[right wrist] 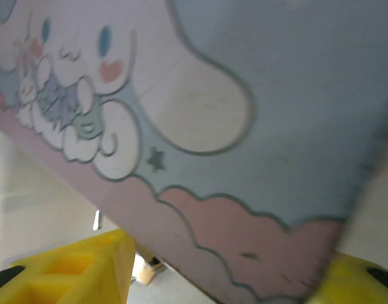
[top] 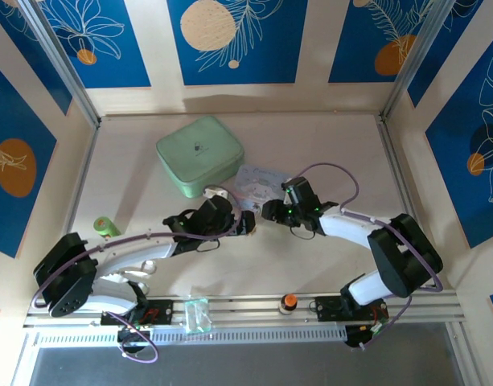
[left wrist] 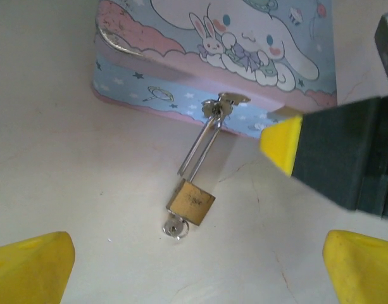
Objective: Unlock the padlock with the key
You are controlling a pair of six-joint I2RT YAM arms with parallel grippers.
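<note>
The brass padlock [left wrist: 191,201] lies on the table in the left wrist view, its long silvery shackle [left wrist: 200,147] threaded through the hasp [left wrist: 219,107] of the pale blue cartoon tin [left wrist: 181,38]. The small silvery key [left wrist: 175,227] sticks in the padlock's bottom end. My left gripper [left wrist: 197,272] hovers open just in front of the key, touching nothing. My right gripper [right wrist: 219,278] stands open over the tin's corner [right wrist: 244,126], one yellow fingertip [left wrist: 281,140] beside the tin's front wall. From above, both grippers [top: 244,223] [top: 269,211] meet in front of the tin [top: 258,183].
A mint-green zip case [top: 199,154] lies to the left of the tin. A small green roll [top: 107,227] sits at the left. An orange-topped knob [top: 289,302] and a clear plastic piece [top: 196,314] rest on the front rail.
</note>
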